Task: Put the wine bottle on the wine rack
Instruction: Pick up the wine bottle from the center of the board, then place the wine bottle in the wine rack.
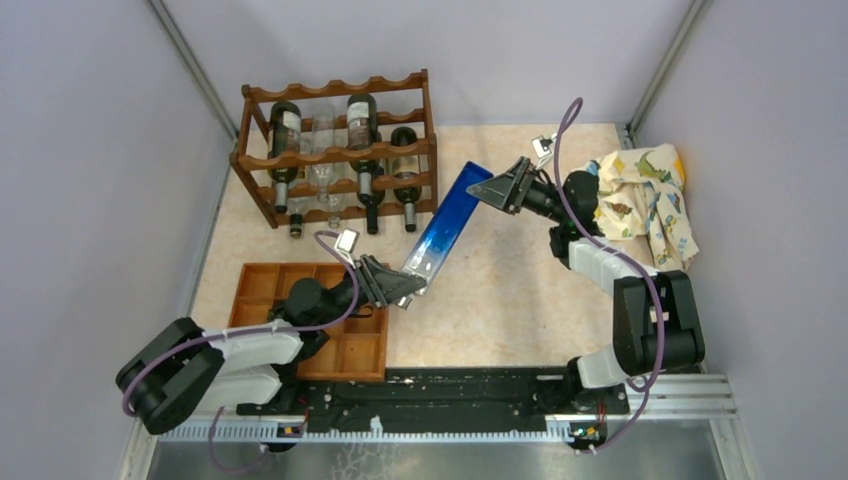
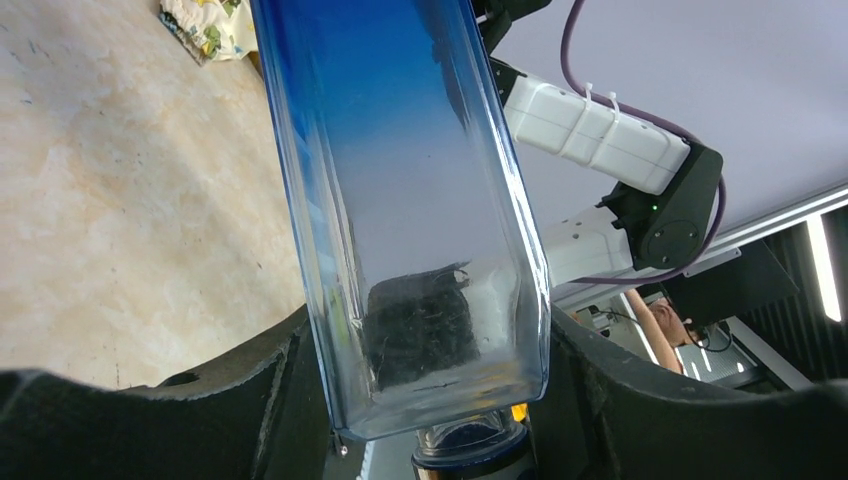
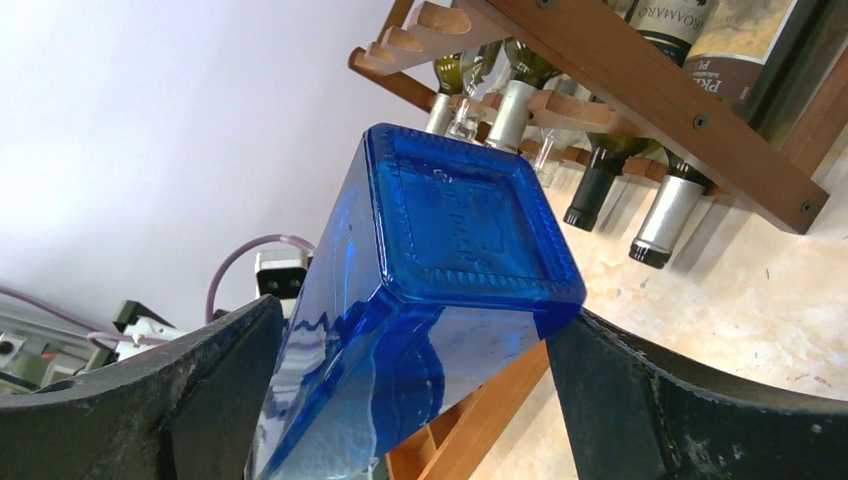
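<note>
A wooden compartment tray (image 1: 352, 352) lies near left, a crumpled patterned cloth (image 1: 645, 195) at far right.

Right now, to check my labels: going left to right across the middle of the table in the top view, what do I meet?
wooden tray → left hand → blue bottle → right hand → patterned cloth

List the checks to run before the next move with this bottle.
1. Left gripper shut on the blue square bottle near its neck: ok.
2. Right gripper shut on the bottle's base end: ok.
3. Bottle lifted off the table: ok.
4. Bottle lined up with the wine rack: not ok; it lies diagonally, to the right of the rack.
5. Free cradle on the rack: cannot tell; racked bottles hide much of it.
</note>
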